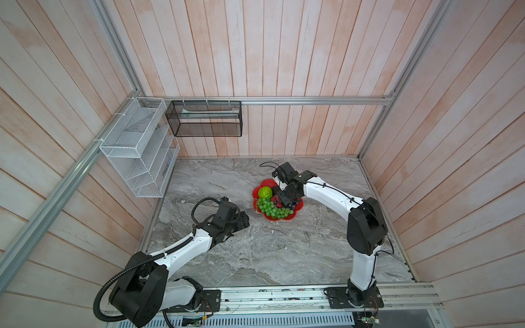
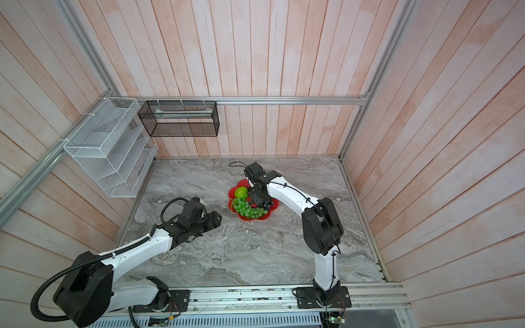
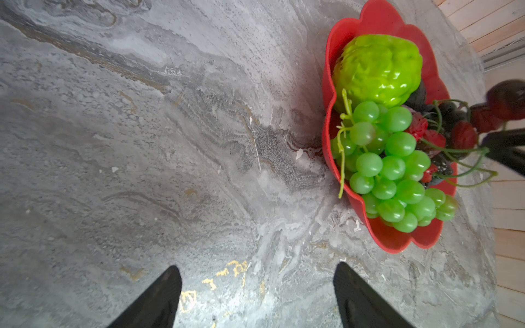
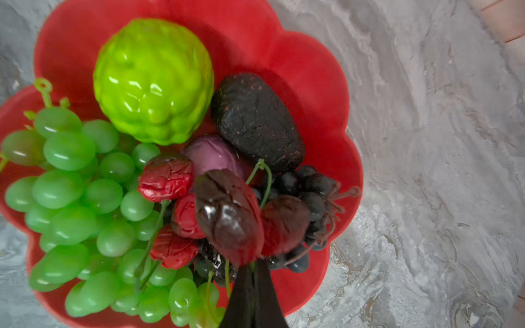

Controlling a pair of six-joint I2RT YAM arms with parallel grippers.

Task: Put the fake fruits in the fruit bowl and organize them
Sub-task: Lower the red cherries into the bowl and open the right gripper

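right gripper (image 4: 252, 274): pinched tight on stems of small red stemmed berries (image 4: 227, 213), over fruit bowl (image 4: 306, 85) | left gripper (image 3: 257, 267): jaws wide apart, empty, over marble table (image 3: 142, 142)

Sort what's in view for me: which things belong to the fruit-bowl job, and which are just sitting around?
Job: fruit bowl; green grape bunch; dark grape bunch; lime-green ball; avocado-like oval; purple ball; red stemmed berries, stems pinched in the shut right gripper.

Lying about: white wire rack; black mesh basket, both hung on the wall rails.
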